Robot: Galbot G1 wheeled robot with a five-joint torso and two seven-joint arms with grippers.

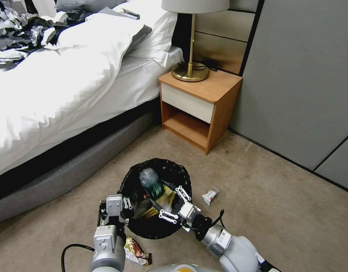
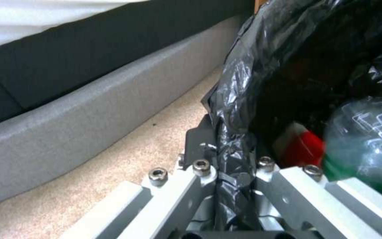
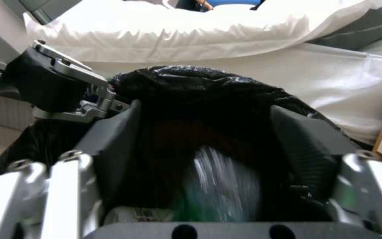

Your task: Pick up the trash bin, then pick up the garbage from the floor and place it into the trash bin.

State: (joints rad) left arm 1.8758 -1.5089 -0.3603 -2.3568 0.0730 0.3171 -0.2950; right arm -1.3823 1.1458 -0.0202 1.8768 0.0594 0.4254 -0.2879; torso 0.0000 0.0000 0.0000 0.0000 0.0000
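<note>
The trash bin (image 1: 156, 196), light but made slippery by its crinkled liner, is held at its nine o'clock rim by the left gripper (image 1: 115, 213), clamped over plastic and wall. The right gripper (image 1: 170, 204) is spread wide above the mouth, a clear bottle (image 1: 150, 182) seen blurred beneath it, apparently released. A white packet (image 1: 210, 195) at three o'clock and a shiny wrapper (image 1: 136, 252) at seven o'clock lie on the carpet, the bed frame (image 1: 68, 173) crowding the nine o'clock side.

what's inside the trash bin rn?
In the trash bin: a clear green-labelled bottle, blurred, beyond the open right claw; a red packet; a gold wrapper. Anything deeper is hidden.
</note>
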